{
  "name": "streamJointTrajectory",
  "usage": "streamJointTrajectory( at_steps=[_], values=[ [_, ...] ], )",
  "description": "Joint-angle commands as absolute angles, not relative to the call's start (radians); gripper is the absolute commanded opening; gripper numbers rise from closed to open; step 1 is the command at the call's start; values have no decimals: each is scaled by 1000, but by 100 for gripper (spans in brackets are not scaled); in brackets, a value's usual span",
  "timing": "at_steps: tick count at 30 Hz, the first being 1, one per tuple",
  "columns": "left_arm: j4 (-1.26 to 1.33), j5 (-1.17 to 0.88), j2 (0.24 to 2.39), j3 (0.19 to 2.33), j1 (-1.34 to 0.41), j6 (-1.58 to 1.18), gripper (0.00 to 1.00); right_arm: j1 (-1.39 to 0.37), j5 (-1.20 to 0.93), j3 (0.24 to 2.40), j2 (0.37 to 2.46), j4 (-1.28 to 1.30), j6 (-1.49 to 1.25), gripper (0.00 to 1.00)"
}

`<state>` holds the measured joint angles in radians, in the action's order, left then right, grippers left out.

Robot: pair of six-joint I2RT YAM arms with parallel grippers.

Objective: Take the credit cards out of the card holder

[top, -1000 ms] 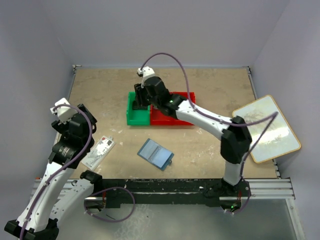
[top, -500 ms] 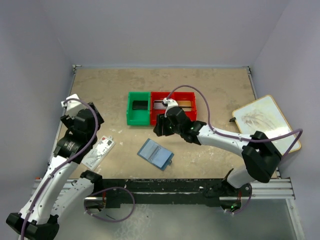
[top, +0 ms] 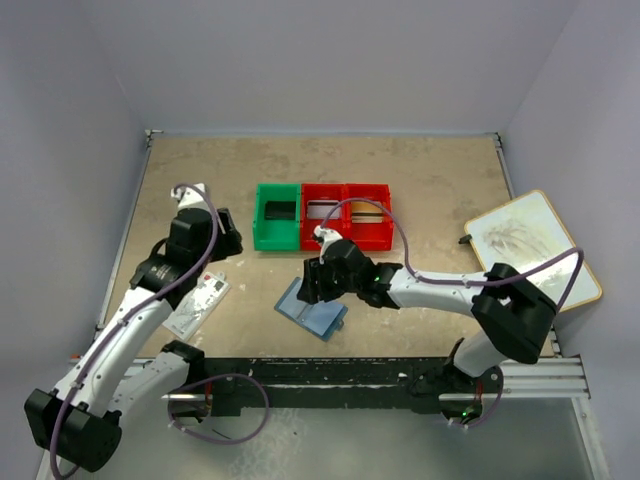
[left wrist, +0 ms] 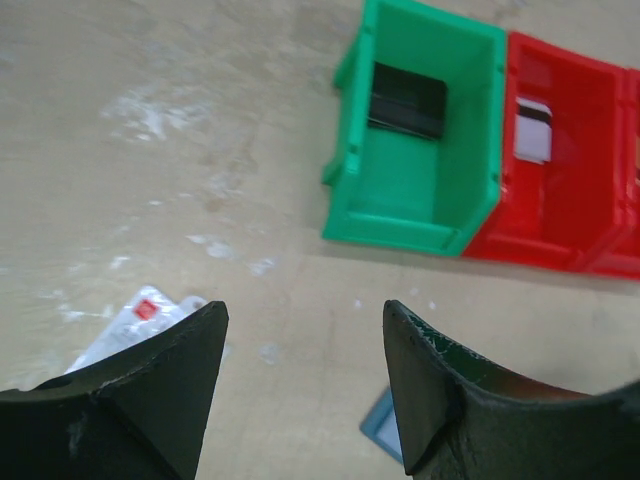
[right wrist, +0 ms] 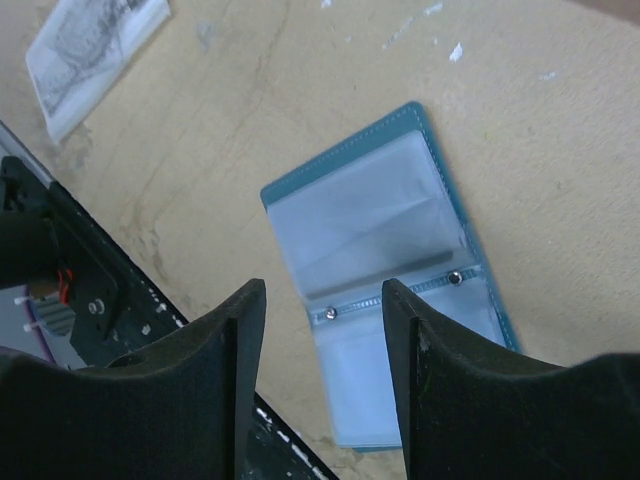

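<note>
At the front centre of the table [top: 420, 170]: the card holder [top: 322, 315] lay open and flat, near the front edge and well apart from the white packet [top: 198, 302] to its left.

Card holder, look: from the right wrist view [right wrist: 390, 250] I saw a teal stitched border around pale, cloudy sleeves [right wrist: 370, 220], with two metal studs [right wrist: 455, 277] along the fold. I could not tell whether any sleeve held a card; the plastic only showed glare and creases.

Right gripper [top: 312, 283]: it hung directly over the card holder, fingers spread apart with nothing between them [right wrist: 322, 290].

Left gripper [top: 222, 235]: it hovered over bare table between the packet and the bins, fingers apart and empty [left wrist: 302, 315].

Cards already out: a dark card [left wrist: 408, 100] lay in the green bin [left wrist: 350, 150], and a pale card [left wrist: 533, 130] with a dark stripe lay in the red bin [left wrist: 580, 250] touching its side.

Step in hand, as I judged it: reaching down to check or empty a sleeve.

Doing it well, my view: I would line one fingertip with a sleeve's open edge, pinch only the card's exposed edge, and draw it along the slot rather than upward, since the light holder would likely lift or slide. Pinning the far flap with the left gripper should help.
</note>
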<state>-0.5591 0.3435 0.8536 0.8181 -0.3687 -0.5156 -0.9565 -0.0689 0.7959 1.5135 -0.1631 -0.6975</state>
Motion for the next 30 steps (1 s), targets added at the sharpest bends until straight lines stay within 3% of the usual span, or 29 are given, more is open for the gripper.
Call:
streamJointTrajectory(
  at_steps=[1,14,17,19,24,30],
  values=[
    [-421,-9,883,741,-385,-643,61,-969,-73,757,1546,-217,-740,54],
    [-209,67,962,495,-625,-843,59,-967,22,793,1703,-175,-816,59],
    [-181,122,952,444,-643,-902,52,-970,115,862,1733,-111,-781,60],
    [-208,203,912,430,-664,-932,49,-975,151,889,1748,-69,-766,65],
    [-445,503,724,466,-683,-1038,49,-1006,214,953,1786,9,-733,65],
    [-578,646,585,514,-682,-1077,49,-1074,310,1114,1893,153,-722,73]
  ],
)
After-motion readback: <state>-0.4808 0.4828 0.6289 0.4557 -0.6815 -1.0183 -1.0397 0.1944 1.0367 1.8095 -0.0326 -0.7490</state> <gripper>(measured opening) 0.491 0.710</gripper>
